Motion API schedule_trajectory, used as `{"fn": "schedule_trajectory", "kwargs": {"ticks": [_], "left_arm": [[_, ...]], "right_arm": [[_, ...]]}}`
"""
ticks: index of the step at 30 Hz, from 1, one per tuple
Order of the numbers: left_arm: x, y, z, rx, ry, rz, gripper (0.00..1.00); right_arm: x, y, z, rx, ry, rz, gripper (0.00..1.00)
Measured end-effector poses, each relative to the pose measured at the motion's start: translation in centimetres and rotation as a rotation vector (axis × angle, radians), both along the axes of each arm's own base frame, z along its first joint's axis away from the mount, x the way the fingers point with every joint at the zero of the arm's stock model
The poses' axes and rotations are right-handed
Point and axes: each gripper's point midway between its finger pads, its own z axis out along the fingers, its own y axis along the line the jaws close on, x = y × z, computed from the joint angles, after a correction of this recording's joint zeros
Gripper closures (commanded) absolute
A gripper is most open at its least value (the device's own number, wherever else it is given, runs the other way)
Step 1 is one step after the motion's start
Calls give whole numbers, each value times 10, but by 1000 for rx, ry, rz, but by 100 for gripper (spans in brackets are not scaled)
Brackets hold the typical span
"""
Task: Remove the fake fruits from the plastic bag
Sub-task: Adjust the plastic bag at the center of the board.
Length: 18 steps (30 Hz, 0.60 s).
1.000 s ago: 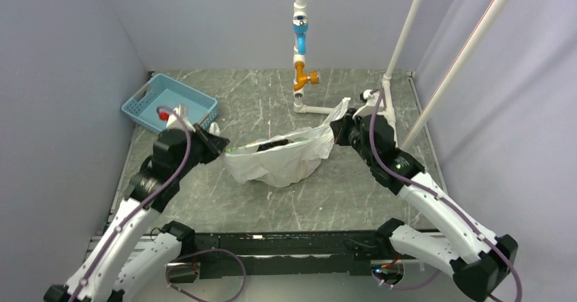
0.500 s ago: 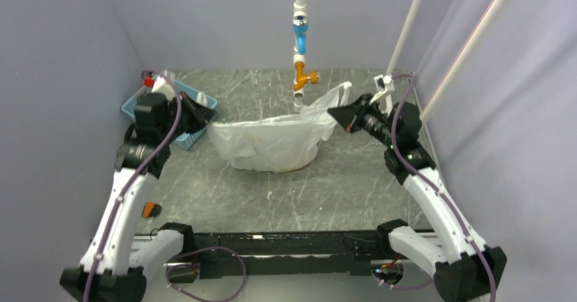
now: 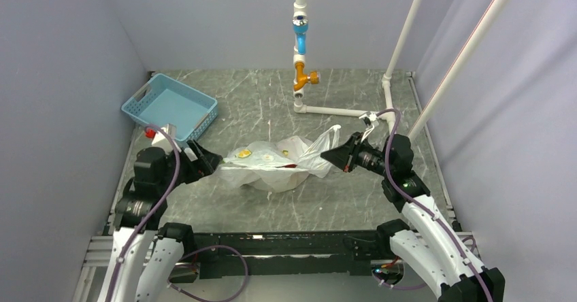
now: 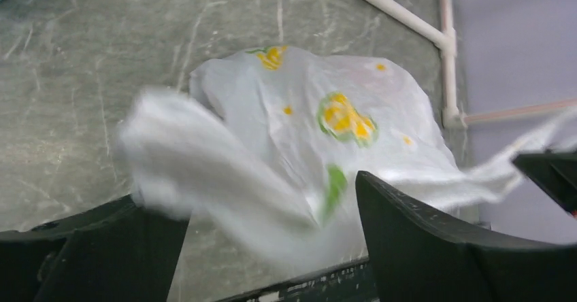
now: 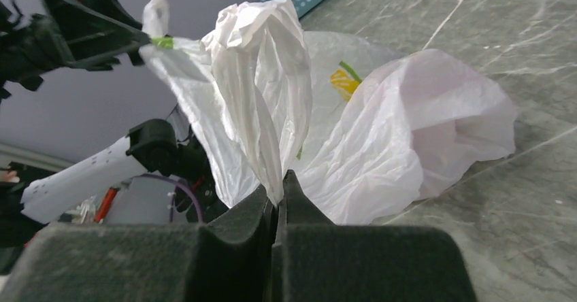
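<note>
One plastic bag (image 3: 272, 171) lies slumped on the marbled grey table (image 3: 354, 193), roughly midway between the two arms and well apart from the single blue lattice basket (image 3: 146, 94) at the far left. The right gripper (image 3: 331, 158) is clenched tight on one twisted loop handle (image 5: 262, 77), its jaws pressed together with the film rising straight up out of them. The left gripper (image 3: 209, 160) sits at the opposite end of the bag, and its two fingers (image 4: 435, 247) stand wide apart, with a blurred fold of white film lying in the gap (whether that fold still catches on either finger cannot be told from the smear). From overhead, three small yellow printed marks show on the bag's upper side, and the left wrist view adds a larger yellow-and-green mark. None of the fake fruits can be counted, as the crumpled film hides all but a bit of something red in the bag's opening. Behind it stands one white pipe frame (image 3: 300, 43) carrying one blue and one orange fitting.
</note>
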Motion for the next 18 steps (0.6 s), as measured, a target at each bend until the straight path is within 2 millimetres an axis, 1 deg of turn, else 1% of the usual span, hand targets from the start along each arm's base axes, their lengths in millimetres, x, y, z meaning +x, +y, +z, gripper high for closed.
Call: {"fn": "schedule_trajectory", "kwargs": {"ticks": [3,6,7,9,11,12,15,18], "left_arm": [[-18,-7,41,-9,-95,-71,3],[-37,-19,85,-37,-206,-168,3],[-43,-24,96,-47,-236,-206,4],[-56,-35,113,-77,-279,-283,8],[-67,-48,122,-127,-300,-372,10],[-69,-52,123,-146,-302,-403,12],[-72,-62,119,-182,-270,-468,14],[-73,-78,116,-199,-227,-552,17]], "right_arm": [[-6,6,0,0,1,32,100],[-10,10,0,-2,-2,53,100],[-12,12,0,-2,-3,61,100],[-15,14,0,-3,-4,72,100],[-17,17,0,-5,-7,82,99],[-19,19,0,-6,-11,87,95],[-24,22,1,-11,-20,94,84],[-27,24,2,-21,-31,96,79]]}}
